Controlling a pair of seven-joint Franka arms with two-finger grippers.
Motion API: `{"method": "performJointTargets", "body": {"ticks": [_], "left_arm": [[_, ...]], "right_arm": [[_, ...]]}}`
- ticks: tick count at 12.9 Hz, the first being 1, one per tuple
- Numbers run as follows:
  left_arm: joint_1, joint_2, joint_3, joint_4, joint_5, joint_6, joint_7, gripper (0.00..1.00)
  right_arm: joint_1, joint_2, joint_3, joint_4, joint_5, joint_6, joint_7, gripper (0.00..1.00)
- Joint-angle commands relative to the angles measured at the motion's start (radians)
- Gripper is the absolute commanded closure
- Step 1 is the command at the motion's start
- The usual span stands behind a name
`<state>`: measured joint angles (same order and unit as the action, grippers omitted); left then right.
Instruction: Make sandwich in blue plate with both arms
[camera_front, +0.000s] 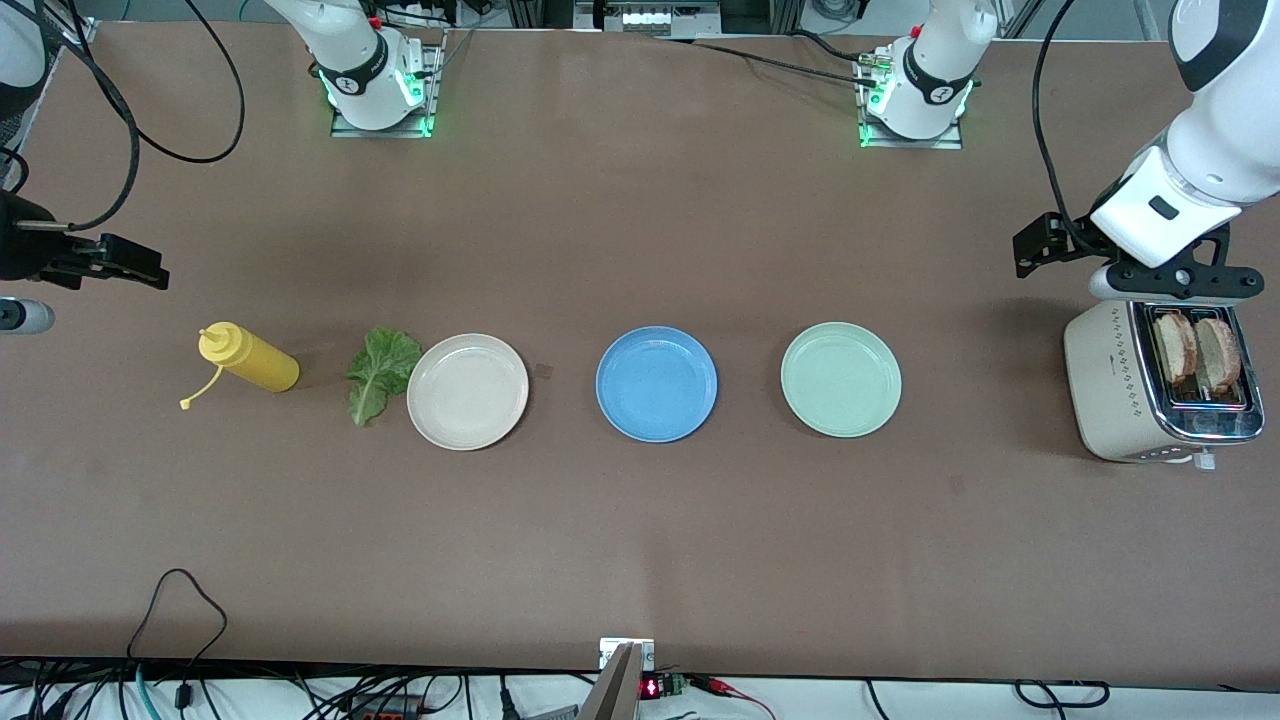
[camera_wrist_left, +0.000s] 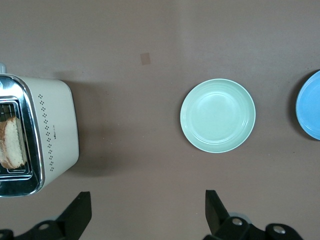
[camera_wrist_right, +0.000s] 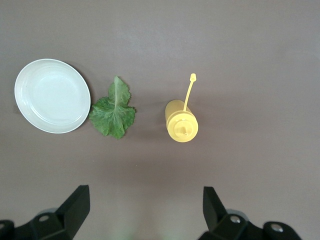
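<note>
The blue plate (camera_front: 656, 384) lies bare in the middle of the table, and its edge shows in the left wrist view (camera_wrist_left: 311, 105). Two toasted bread slices (camera_front: 1196, 350) stand in the toaster (camera_front: 1110, 385) at the left arm's end. One slice shows in the left wrist view (camera_wrist_left: 12, 143). A green lettuce leaf (camera_front: 380, 373) lies on the table beside the cream plate (camera_front: 467, 391). My left gripper (camera_wrist_left: 147, 196) is open and empty, up over the table beside the toaster (camera_wrist_left: 52, 130). My right gripper (camera_wrist_right: 145, 194) is open and empty, high above the right arm's end.
A pale mint-green plate (camera_front: 841, 379) lies between the blue plate and the toaster. A yellow squeeze bottle (camera_front: 248, 360) stands upright beside the lettuce, toward the right arm's end. In the right wrist view the cream plate (camera_wrist_right: 52, 95), lettuce (camera_wrist_right: 113, 111) and bottle (camera_wrist_right: 181, 125) show.
</note>
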<state>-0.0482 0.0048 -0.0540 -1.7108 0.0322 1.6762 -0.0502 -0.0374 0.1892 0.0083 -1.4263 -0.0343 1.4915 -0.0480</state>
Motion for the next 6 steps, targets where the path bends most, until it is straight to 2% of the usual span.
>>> {"method": "performJointTargets", "body": {"ticks": [1, 6], "left_arm": [[0.008, 0.020, 0.013, 0.037, -0.017, -0.026, 0.042, 0.00], [0.007, 0.021, 0.003, 0.045, -0.015, -0.041, 0.032, 0.00]], "right_arm": [[-0.009, -0.013, 0.005, -0.010, 0.034, -0.002, 0.013, 0.00], [-0.024, -0.013, 0.004, -0.010, 0.057, -0.005, 0.014, 0.00]]}}
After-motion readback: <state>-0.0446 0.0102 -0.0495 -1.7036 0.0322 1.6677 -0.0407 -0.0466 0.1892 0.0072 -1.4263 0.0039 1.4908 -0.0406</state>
